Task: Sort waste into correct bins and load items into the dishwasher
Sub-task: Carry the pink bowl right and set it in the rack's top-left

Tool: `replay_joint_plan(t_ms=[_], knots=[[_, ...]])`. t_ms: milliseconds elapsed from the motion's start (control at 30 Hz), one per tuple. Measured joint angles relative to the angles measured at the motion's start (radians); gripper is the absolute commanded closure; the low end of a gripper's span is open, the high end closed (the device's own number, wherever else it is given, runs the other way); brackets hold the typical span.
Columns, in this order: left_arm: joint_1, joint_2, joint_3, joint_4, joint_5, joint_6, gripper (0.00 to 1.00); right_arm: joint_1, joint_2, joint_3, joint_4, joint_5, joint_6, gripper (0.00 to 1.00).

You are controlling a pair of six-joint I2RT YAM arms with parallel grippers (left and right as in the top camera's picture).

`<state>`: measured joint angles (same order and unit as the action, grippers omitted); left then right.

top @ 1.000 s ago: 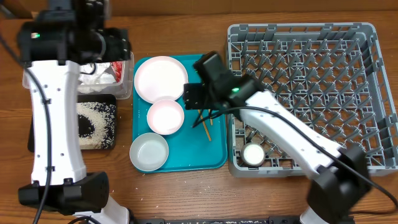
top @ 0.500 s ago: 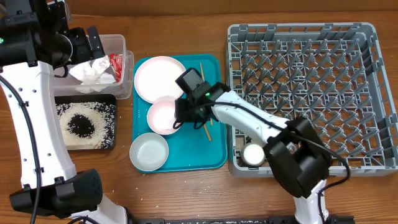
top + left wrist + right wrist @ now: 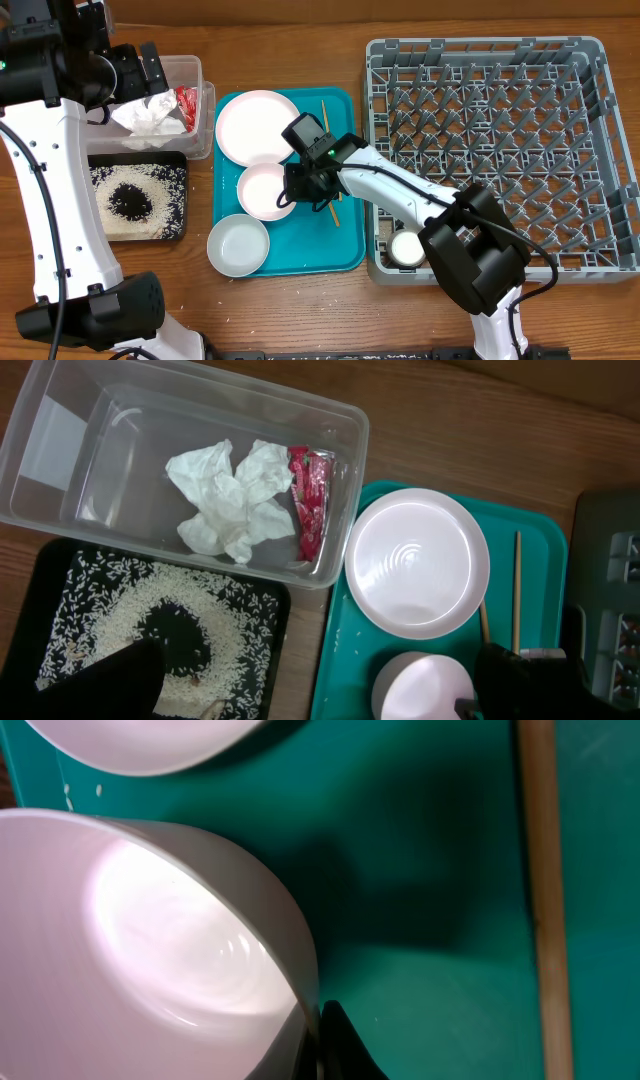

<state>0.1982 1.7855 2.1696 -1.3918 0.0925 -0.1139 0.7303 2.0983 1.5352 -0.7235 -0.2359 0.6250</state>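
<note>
The work surface is a wooden table (image 3: 300,310) seen from above, with a teal tray (image 3: 345,240) at centre frame.

1. Object in hand. The pink bowl (image 3: 262,190) sits on the teal tray, between the pink plate (image 3: 255,125) above it and the grey-green bowl (image 3: 238,245) below it.
2. Right gripper (image 3: 298,180). Its fingers are closed down at the bowl's right rim. The right wrist view shows the rim meeting a dark fingertip, so the wall appears to be pinched. The bowl is not yet lifted.
3. Chopsticks (image 3: 324,112). They lie on the tray just right of the gripper.
4. Dish rack (image 3: 590,60). It fills the right of the frame. A white cup (image 3: 407,247) stands in its lower left corner.
5. Left gripper (image 3: 140,72). It hovers at upper left over the clear tub (image 3: 195,70), spread wide and holding nothing.
6. Waste. The napkin (image 3: 148,115) and red scrap (image 3: 185,100) lie in the tub. The grains (image 3: 130,200) lie in the black tray (image 3: 170,232).

Step in hand: loading the rack, starting with the pink bowl. The next move probably calls for a straight lift clear of the plate and chopsticks, then a carry rightward over the rack wall to open pegs. A rim pinch may let the bowl swing.
</note>
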Motion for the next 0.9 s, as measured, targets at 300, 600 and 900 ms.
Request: replay_joint_plan(t_ms=[300, 600, 900], knots=[[0.000, 0.000, 0.000, 0.000, 0.000, 0.000, 0.00, -0.012, -0.044, 0.191, -0.249, 0.121, -0.036, 0.96], [0.000, 0.000, 0.000, 0.000, 0.000, 0.000, 0.00, -0.023, -0.219, 0.298, -0.260, 1.034, -0.051, 0.96], [0.000, 0.000, 0.000, 0.000, 0.000, 0.000, 0.00, -0.151, -0.106, 0.294, -0.103, 1.398, -0.172, 0.96]])
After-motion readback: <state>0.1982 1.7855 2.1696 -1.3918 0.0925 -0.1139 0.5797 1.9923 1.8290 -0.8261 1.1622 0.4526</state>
